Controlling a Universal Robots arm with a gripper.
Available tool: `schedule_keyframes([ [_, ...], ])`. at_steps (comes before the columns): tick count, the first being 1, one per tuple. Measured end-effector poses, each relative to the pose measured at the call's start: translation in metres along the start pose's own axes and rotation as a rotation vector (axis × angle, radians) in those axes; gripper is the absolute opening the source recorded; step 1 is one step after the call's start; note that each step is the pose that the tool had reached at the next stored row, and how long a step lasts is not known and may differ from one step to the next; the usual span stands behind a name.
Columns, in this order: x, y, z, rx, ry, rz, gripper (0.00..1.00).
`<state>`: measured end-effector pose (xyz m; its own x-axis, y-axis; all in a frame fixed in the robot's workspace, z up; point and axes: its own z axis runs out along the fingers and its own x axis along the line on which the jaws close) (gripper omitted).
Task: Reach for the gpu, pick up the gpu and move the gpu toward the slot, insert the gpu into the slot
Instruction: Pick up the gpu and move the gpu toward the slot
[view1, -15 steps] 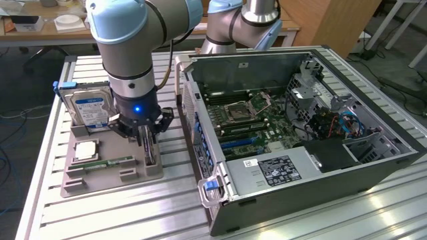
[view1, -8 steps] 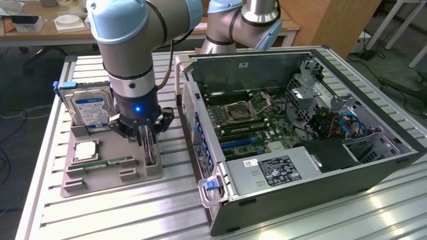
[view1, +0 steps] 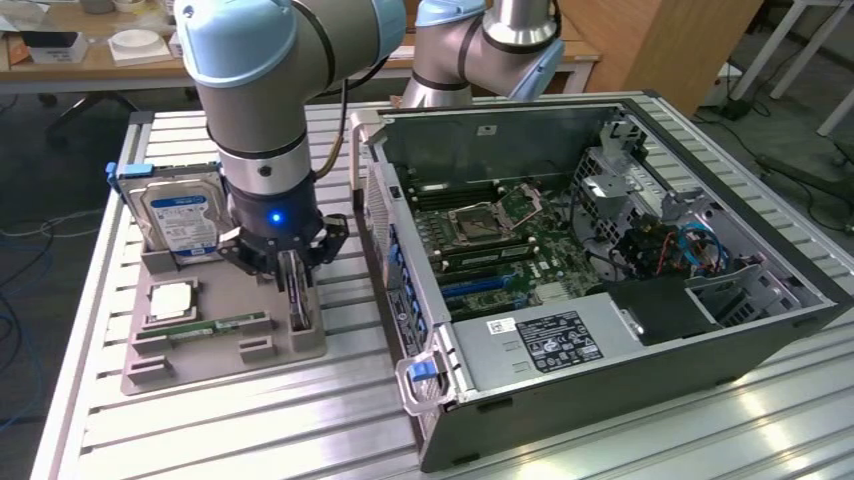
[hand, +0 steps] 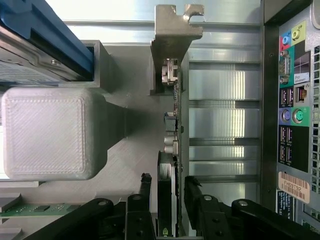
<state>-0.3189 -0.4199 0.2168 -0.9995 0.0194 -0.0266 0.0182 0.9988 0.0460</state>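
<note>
The gripper (view1: 295, 272) is being held low over the grey tray (view1: 200, 368), right on top of the gpu (view1: 302, 312). The card is being propped upright on its long edge in a holder on the side of the tray towards the exterior view's right, just beside the open case (view1: 747, 300). In this view the gap between the fingers is being masked by the wrist. What is being shown instead is the wider layout: the slot (view1: 478, 287) is lying on the green motherboard (view1: 534, 240) inside the case, well apart from the gpu. The hard drive (view1: 180, 215) and memory stick (view1: 220, 325) are being carried on the same tray.

The grip is being settled by the wrist view. There the gpu is being seen edge-on, with its silvery bracket (hand: 172, 30) at the far end. The two dark fingers (hand: 146, 192) are being held spread, one on each side of the card, and a sliver of space is being left on both sides. Nothing is being pinched. The case's rear port panel (hand: 292, 100) is also being caught here, close alongside.
</note>
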Motion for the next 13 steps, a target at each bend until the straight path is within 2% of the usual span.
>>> schedule_keyframes([
  [4,0.0000,0.0000,0.0000,0.0000,0.0001,0.000,0.27],
  [13,0.0000,0.0000,0.0000,0.0000,0.0001,0.000,0.27],
])
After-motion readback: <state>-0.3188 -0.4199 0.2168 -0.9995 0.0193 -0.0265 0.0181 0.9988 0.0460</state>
